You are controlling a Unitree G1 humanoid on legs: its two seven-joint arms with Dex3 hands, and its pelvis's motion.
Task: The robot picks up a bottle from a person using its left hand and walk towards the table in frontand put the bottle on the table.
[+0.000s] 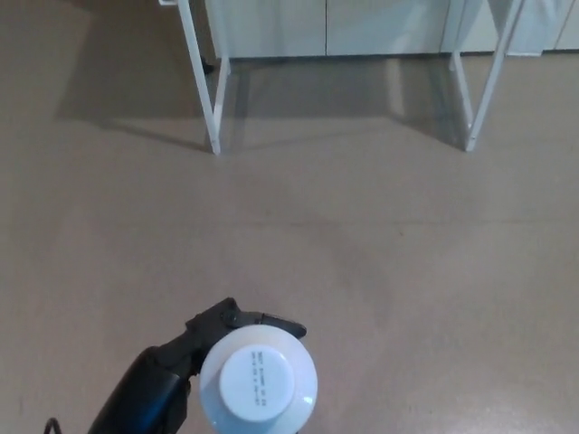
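A white bottle with a white cap (258,382) shows from above at the bottom of the head view, upright. My left hand (226,332) is shut on it, black fingers wrapped around its far side, with the forearm coming in from the lower left. The bottle hangs over the bare floor. My right hand does not show. Only the white legs of the table (214,108) are visible at the top of the view; its top surface is out of frame.
White frame legs (470,99) stand at the upper right, with pale cabinet fronts (326,27) behind them. Beige floor (362,253) stretches between me and the legs.
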